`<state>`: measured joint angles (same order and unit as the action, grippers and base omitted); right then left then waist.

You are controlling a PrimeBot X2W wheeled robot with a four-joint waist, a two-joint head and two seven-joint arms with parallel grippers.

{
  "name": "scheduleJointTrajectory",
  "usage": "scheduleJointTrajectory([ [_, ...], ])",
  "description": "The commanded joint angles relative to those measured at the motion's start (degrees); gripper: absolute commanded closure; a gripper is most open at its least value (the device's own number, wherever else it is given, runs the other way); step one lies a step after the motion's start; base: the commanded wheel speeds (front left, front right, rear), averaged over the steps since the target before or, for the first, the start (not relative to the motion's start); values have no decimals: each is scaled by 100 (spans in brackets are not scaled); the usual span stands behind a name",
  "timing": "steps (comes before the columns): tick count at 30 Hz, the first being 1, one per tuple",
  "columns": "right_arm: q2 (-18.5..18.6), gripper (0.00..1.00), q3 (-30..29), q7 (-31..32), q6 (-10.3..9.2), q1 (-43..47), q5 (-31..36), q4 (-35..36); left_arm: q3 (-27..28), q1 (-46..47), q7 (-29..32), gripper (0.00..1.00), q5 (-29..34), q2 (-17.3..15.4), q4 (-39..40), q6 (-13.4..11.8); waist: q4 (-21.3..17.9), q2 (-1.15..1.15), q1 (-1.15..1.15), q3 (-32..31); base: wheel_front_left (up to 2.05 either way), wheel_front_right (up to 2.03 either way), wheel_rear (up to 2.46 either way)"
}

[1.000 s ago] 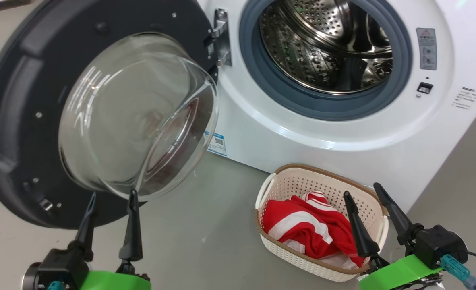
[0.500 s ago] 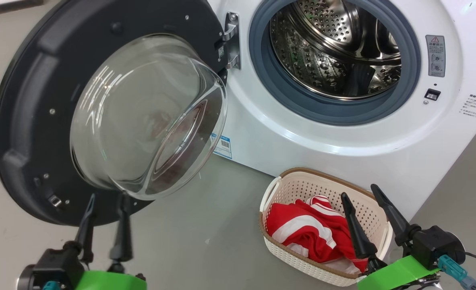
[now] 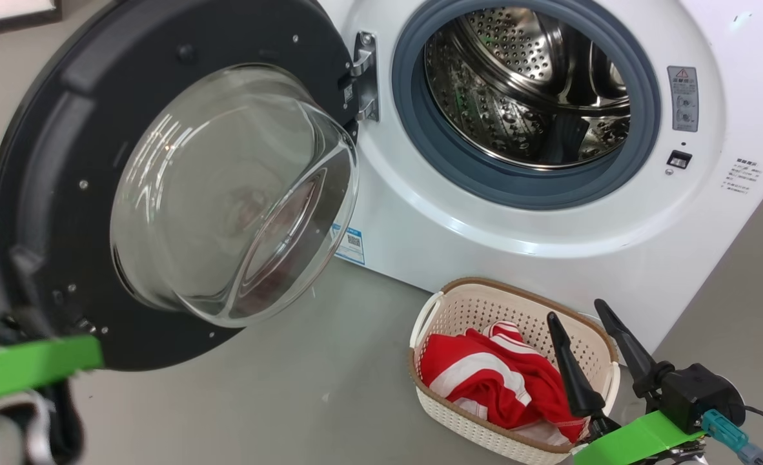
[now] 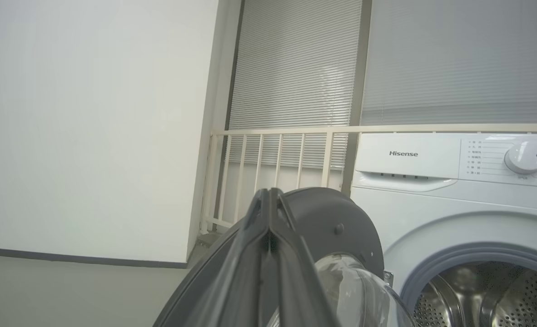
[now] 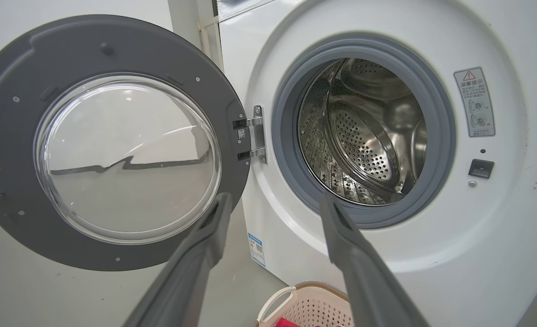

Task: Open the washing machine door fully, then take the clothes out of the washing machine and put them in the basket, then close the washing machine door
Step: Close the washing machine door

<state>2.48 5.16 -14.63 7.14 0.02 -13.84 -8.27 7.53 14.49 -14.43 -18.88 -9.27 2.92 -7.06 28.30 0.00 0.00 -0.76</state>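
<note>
Washing machine door (image 3: pixel 46 161) wide open, clothes (image 3: pixel 485 368) in the basket (image 3: pixel 517 287).
The basket stands on the floor at the washing machine's (image 3: pixel 485 226) foot, below the steel drum (image 3: pixel 523 84). The right gripper (image 3: pixel 577 311) hovers over it, fingers spread, empty. The left gripper (image 4: pixel 268 200) is pinched closed on nothing, blurred, perhaps near the door's outer rim.

Big white washing machine (image 3: pixel 485 239), round black door (image 3: pixel 52 194) standing wide open on its left. Red clothes (image 3: pixel 485 374) with white stripes piled in small cream basket (image 3: pixel 517 303) just in front.
</note>
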Motion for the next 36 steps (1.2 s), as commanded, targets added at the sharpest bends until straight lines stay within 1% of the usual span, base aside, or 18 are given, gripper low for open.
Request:
scheduleJointTrajectory([
  [1, 40, 0, 130, -37, 35, -131, -34, 125, 298, 304, -44, 100, -118, -189, 78, 30, -29, 0, 0, -42, 0, 0, 0],
  [4, 40, 0, 81, -37, 35, -117, -42, 128, 668, 768, -49, 100, -575, -276, -246, 189, -61, 0, 0, -90, 0, 0, 0],
  [7, 40, 0, 80, -37, 35, -87, -67, 112, 1004, 1257, -51, 100, -966, -483, -921, 382, -113, 0, 0, -149, 0, 0, 0],
  [8, 40, 0, 69, -37, 35, -80, -76, 110, 1088, 1407, -34, 100, -1083, -551, -1190, 424, -126, 0, 0, -160, 0, 0, 0],
  [9, 40, 0, 45, -37, 35, -67, -87, 110, 1285, 1759, 3, 100, -1381, -658, -1766, 501, -154, 0, 0, -185, 0, 0, 0],
  [11, 40, 0, 33, -37, 35, -57, -95, 109, 1417, 2097, 111, 100, -1627, -767, -2375, 565, -180, 0, 0, -205, 0, 0, 0],
  [16, 40, 0, 45, -37, 35, -40, -77, 109, 1741, 2944, 692, 100, -2362, -956, -3799, 695, -241, 0, 0, -232, 0, 0, 0],
  [18, 40, 0, 44, -37, 35, -34, -56, 116, 1823, 3232, 986, 100, -2568, -1072, -4277, 689, -262, 0, 0, -228, 0, 0, 0],
  [21, 40, 0, 35, -37, 35, -23, -25, 122, 1926, 3588, 1469, 100, -2826, -1217, -4905, 593, -293, 0, 0, -212, 0, 0, 0],
  [25, 40, 0, 42, -37, 35, -2, 1, 131, 1854, 3836, 2043, 100, -2893, -1377, -5549, 441, -330, 0, 0, -183, 0, 0, 0],
  [28, 40, 0, 57, -37, 35, 3, 17, 132, 1828, 3957, 2476, 100, -2996, -1382, -5915, 389, -350, 0, 0, -164, 0, 0, 0],
  [29, 40, 0, 57, -37, 35, 3, 17, 132, 1828, 3957, 2476, 100, -2996, -1382, -5915, 389, -350, 0, 0, -164, 0, 0, 0],
  [31, 40, 0, 67, -37, 35, -1, 27, 131, 1890, 4038, 2762, 100, -3152, -1338, -6107, 385, -364, 0, 0, -158, 0, 0, 0],
  [36, 40, 0, 45, -37, 35, -3, 52, 138, 2156, 4179, 3404, 100, -3629, -1251, -6351, 501, -386, 0, 0, -161, 0, 0, 0],
])
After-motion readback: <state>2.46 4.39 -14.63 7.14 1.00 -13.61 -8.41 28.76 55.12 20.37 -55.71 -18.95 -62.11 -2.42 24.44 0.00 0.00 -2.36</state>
